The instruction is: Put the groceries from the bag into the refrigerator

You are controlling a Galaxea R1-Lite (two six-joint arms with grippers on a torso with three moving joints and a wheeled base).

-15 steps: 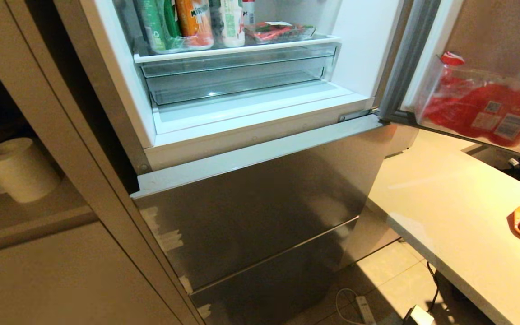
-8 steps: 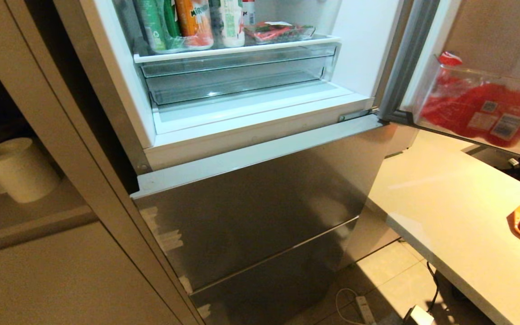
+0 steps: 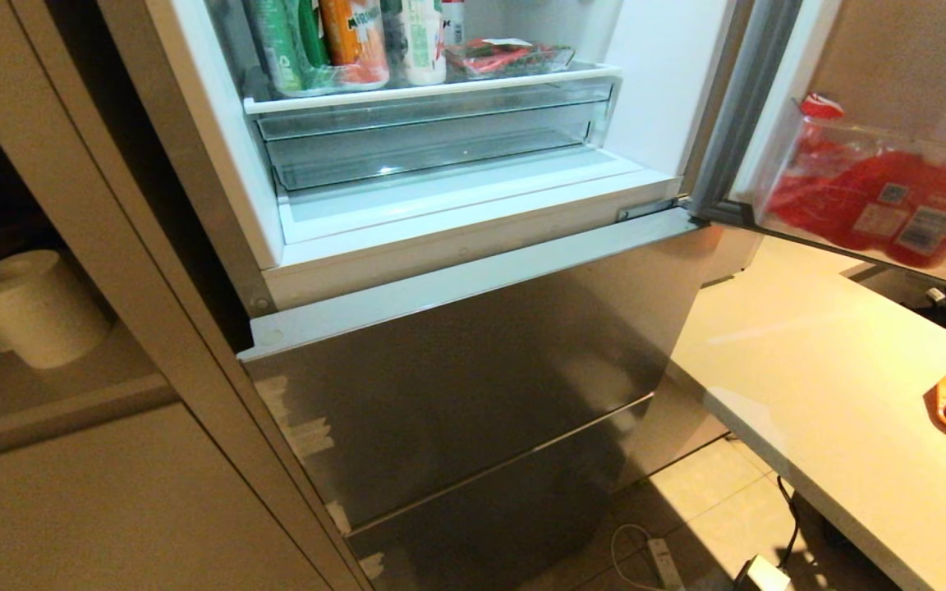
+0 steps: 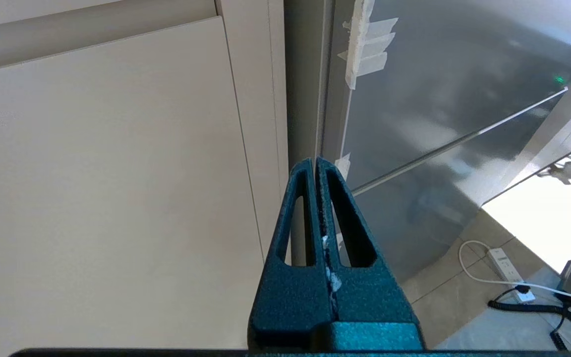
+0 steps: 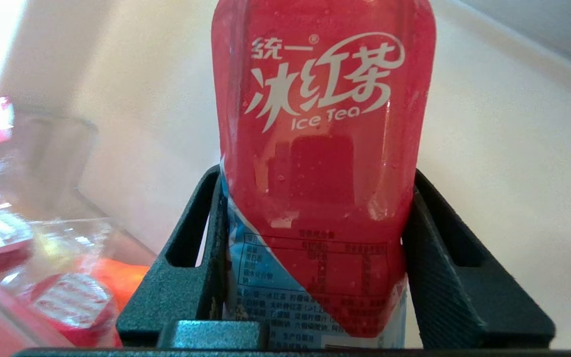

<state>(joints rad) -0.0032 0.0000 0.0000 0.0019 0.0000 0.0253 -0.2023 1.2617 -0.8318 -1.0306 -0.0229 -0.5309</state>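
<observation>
You see the right gripper with its fingers holding a red bottle labelled "Ice Tea"; the left gripper has its fingers pressed together.

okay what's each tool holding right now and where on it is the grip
The right tool holds a red Ice Tea bottle, clamped on opposite sides of its labelled body. The left tool is shut on nothing.

the refrigerator stands open, bottles and a tray pack on its shelf above a drawer. left of the refrigerator sits a paper roll; right of it, a counter.
</observation>
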